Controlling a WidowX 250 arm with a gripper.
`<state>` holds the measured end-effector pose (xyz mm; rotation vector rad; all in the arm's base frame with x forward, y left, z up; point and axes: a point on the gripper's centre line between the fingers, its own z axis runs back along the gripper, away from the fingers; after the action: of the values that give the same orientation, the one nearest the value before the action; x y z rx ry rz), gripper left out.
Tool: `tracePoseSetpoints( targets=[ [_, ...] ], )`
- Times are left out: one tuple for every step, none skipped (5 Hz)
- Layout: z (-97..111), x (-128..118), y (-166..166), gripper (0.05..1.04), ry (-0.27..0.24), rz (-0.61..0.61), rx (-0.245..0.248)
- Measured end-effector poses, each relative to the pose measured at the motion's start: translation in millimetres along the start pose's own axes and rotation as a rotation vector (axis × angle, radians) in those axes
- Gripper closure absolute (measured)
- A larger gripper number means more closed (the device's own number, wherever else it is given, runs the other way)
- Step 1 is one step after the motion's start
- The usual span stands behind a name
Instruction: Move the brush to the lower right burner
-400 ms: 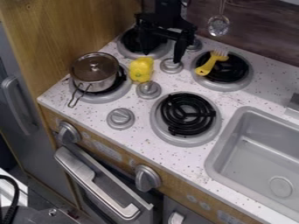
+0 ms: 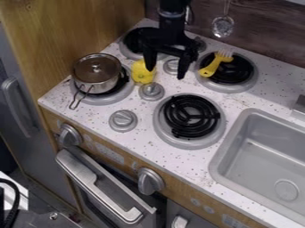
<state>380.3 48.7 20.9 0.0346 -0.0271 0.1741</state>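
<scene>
My gripper [image 2: 166, 72] hangs open over the back middle of the stove, its two fingers apart with nothing held between them. The yellow brush [image 2: 209, 69] lies on the upper right burner [image 2: 238, 74], to the right of the gripper, its pale bristles toward the back. The lower right burner [image 2: 191, 116], a black coil in a grey ring, has nothing on it.
A lidded metal pot [image 2: 95, 73] stands on the lower left burner. Just left of the gripper is a yellow pepper [image 2: 142, 73], partly behind a finger. Grey knobs [image 2: 123, 120] rise between burners; a sink [image 2: 262, 156] lies at the right.
The gripper has come forward and down in the view, and its left finger now overlaps the pepper's edge. The brush and pot have stayed put.
</scene>
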Motion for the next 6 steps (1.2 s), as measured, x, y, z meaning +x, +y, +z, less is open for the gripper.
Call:
tracePoseSetpoints(
  targets=[
    [-8.9,9.3,-16.7,0.083,-0.024,-0.037,-0.034],
    [-19.2,30.7,-26.1,0.083,-0.129,-0.041,-0.051],
    [-34.7,52.9,-39.6,0.083,-0.231,-0.059,-0.05],
    [-41.7,73.3,-40.7,0.083,-0.279,-0.052,-0.041],
    [-55.2,89.1,-44.3,0.083,-0.279,-0.058,-0.041],
    [-60.9,101.7,-44.9,0.083,-0.281,-0.062,-0.038]
  ],
)
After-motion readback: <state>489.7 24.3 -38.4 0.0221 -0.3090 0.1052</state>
